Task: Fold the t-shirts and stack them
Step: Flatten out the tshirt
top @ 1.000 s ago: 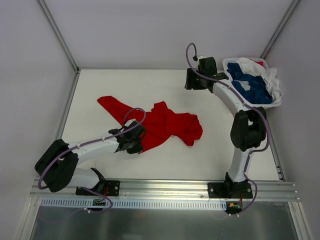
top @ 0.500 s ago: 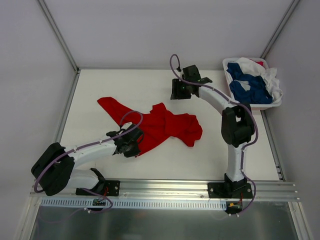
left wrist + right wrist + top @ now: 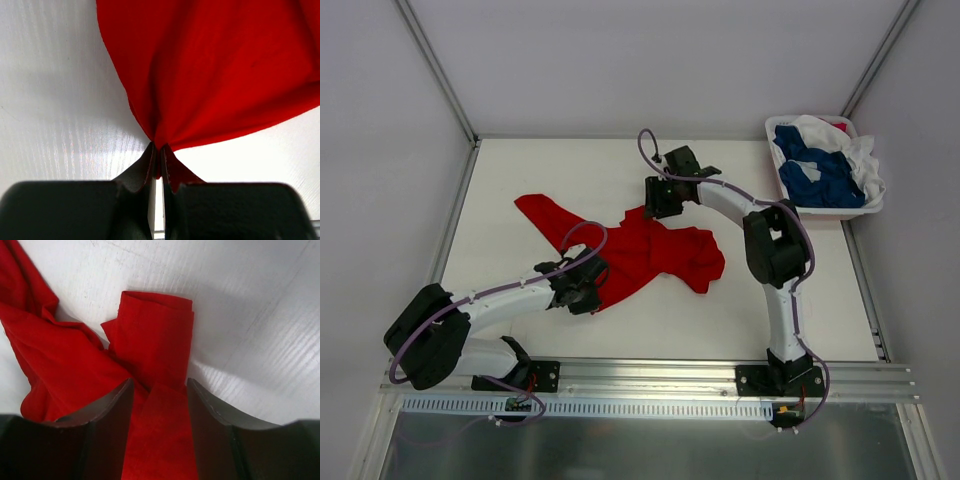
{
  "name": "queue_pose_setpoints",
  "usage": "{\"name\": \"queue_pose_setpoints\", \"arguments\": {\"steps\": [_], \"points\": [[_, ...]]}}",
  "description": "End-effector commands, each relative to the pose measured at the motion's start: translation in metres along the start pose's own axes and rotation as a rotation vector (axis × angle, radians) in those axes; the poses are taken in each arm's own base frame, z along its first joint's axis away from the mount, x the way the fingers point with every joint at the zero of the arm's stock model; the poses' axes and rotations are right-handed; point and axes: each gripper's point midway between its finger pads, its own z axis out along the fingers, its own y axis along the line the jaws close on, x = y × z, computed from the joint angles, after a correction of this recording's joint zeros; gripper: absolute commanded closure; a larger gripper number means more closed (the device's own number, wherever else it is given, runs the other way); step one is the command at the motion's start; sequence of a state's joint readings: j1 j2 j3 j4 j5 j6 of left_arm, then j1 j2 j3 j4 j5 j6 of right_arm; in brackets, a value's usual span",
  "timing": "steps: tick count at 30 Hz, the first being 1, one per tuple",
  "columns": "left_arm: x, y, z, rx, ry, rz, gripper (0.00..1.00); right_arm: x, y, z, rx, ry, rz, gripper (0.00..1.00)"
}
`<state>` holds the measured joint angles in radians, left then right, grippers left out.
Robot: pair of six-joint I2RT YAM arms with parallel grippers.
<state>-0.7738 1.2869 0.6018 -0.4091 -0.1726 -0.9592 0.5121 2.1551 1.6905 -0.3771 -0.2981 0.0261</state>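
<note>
The red t-shirt (image 3: 655, 250) lies crumpled on the white table (image 3: 720, 320) a little left of centre. One part runs out toward 10 o'clock and a bunched end sits toward 4 o'clock.

The left gripper (image 3: 159, 156) is at the shirt's 7 o'clock edge. Its jaws are pressed together on a pinch of the red hem, and the cloth fans out from that pinch across the left wrist view. The left arm (image 3: 500, 298) lies low over the table from 8 o'clock. Its purple cable (image 3: 585, 228) loops over the shirt's middle and hides a strip of it.

The right gripper (image 3: 160, 386) is at the shirt's 12 o'clock edge. Its jaws stand apart, astride a folded flap of red cloth that lies between the fingers and is not pinched. The right arm (image 3: 775, 250) reaches in from 5 o'clock and bends over the table just right of the shirt's 3 o'clock end.

The white plastic basket (image 3: 828, 212) sits at the table's 1 o'clock corner, well apart from the red shirt. It holds a dark blue t-shirt (image 3: 820, 175) tangled with a white t-shirt (image 3: 862, 160) that spills over the rim at 3 o'clock.
</note>
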Motion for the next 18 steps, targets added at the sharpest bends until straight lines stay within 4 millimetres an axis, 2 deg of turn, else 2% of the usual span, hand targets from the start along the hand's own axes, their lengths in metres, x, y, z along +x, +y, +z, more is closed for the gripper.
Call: {"name": "queue_pose_setpoints", "arguments": {"steps": [1,6,13,18], "points": [[0.003,0.002,-0.002,-0.03,0.006,0.004,1.0,-0.016,0.011,0.005,-0.075,-0.024,-0.008,0.5],[0.003,0.002,-0.002,-0.029,0.007,0.007,1.0,-0.03,0.014,0.009,-0.129,-0.038,-0.024,0.5],[0.005,0.002,-0.002,-0.03,0.013,0.011,1.0,-0.052,0.003,0.013,-0.13,-0.079,-0.09,0.5],[0.006,0.004,-0.001,-0.033,0.011,0.01,1.0,-0.051,0.003,0.016,-0.142,-0.078,-0.09,0.5]]}}
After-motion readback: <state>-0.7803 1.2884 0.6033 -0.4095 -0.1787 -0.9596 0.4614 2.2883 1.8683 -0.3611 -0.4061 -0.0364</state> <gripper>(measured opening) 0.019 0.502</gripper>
